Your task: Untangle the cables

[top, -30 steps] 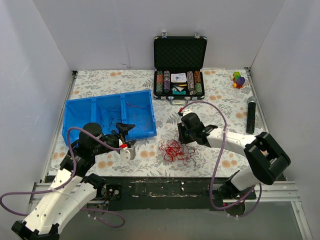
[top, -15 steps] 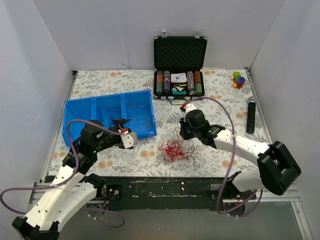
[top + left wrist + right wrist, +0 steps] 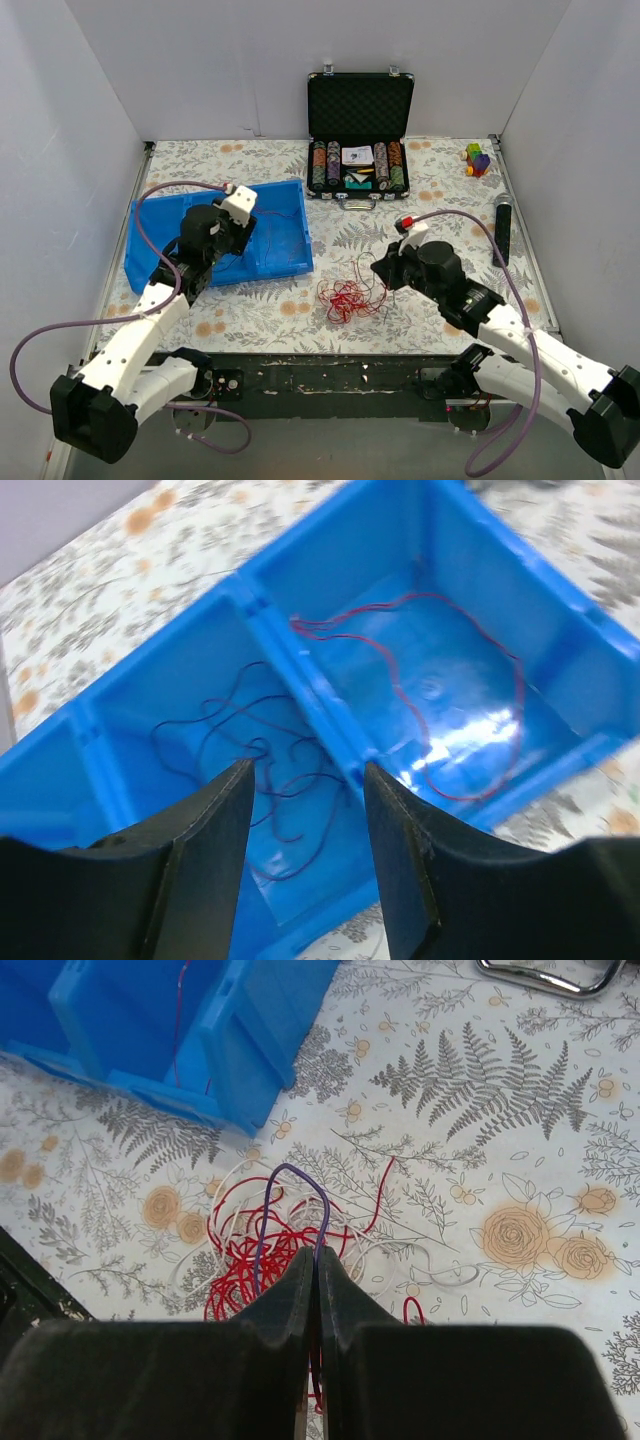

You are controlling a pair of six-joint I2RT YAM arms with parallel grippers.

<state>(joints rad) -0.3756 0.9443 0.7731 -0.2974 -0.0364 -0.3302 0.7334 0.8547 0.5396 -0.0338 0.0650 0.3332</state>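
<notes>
Roughly halfway, I judge: a dark navy cable (image 3: 262, 748) lies in the blue bin's (image 3: 285, 267) middle compartment and a magenta cable (image 3: 410, 715) in the end one (both loose). Beside the bin, the red-and-white tangle (image 3: 345, 298) waits; the right gripper (image 3: 316, 1260) pinches a purple cable (image 3: 290, 1168) there. The left gripper (image 3: 307, 770) hovers over the bin, jaws apart, empty.

Bright, even light; glare on the blue bin (image 3: 500, 720); left tool (image 3: 305, 770) blurred.

One cable tangle (image 3: 345, 298), one bin (image 3: 280, 268), one case (image 3: 360, 105).
</notes>
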